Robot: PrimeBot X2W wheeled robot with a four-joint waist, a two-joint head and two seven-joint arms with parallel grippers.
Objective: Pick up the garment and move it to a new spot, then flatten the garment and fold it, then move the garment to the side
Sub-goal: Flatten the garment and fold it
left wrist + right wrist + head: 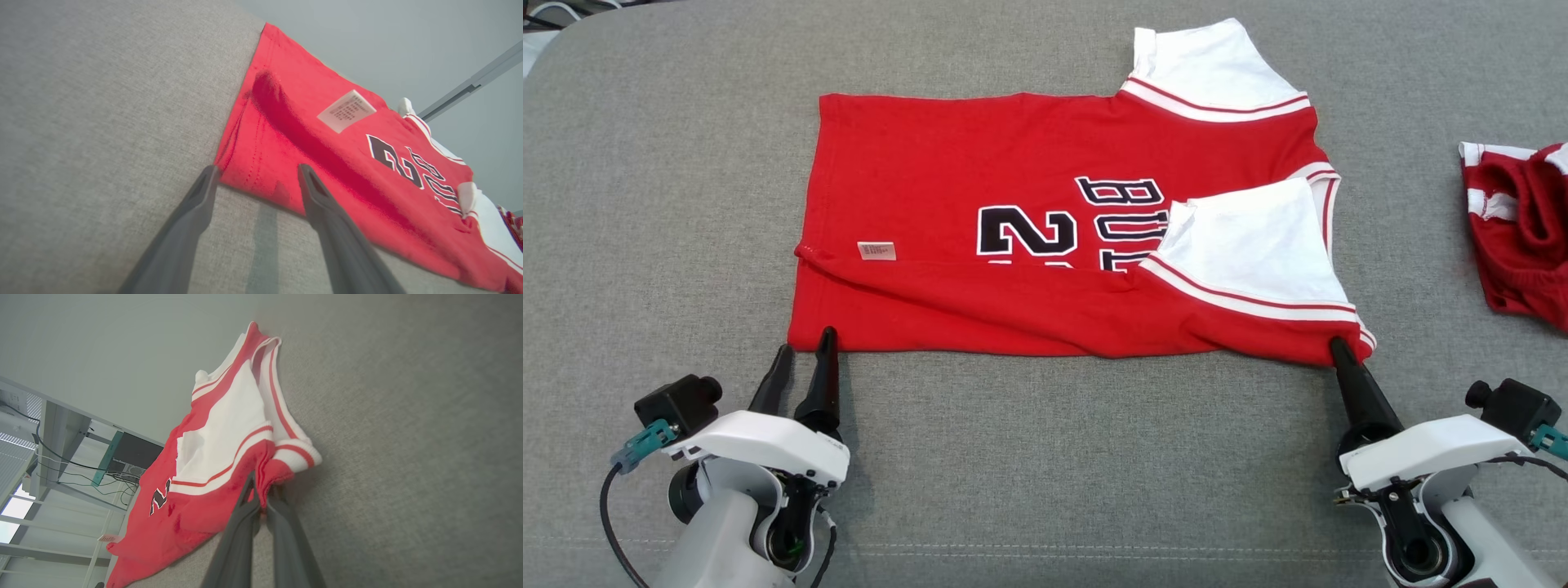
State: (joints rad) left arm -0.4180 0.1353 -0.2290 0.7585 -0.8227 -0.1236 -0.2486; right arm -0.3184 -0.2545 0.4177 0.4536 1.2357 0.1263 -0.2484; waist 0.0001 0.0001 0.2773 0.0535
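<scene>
Red cloth takes up the middle of the grey padded surface [686,204]: we see the garment [1013,163], a red jersey with white sleeves, lying flat with its hem toward the robot's left and its shoulders toward the right. Its near long edge is folded up over the front, so that the fold partly covers the black numerals [1029,231] and a white label [876,251] sits just above the fold line. We see the near sleeve [1250,245] laid over the chest, while the far sleeve [1209,65] spreads out at the far right corner. The left jaws stand wide apart at the garment's near left hem corner, one of the dark fingers [322,204] overlapping the hem and the other beside the corner on the grey cloth; we see nothing gripped between them. The right jaws are closed tight on the near right corner of the garment, just below the folded sleeve's striped band, and the right wrist view shows red fabric pinched between the fingertips [241,522]. Well apart to the right lies a crumpled red and white bundle [1523,237].
</scene>
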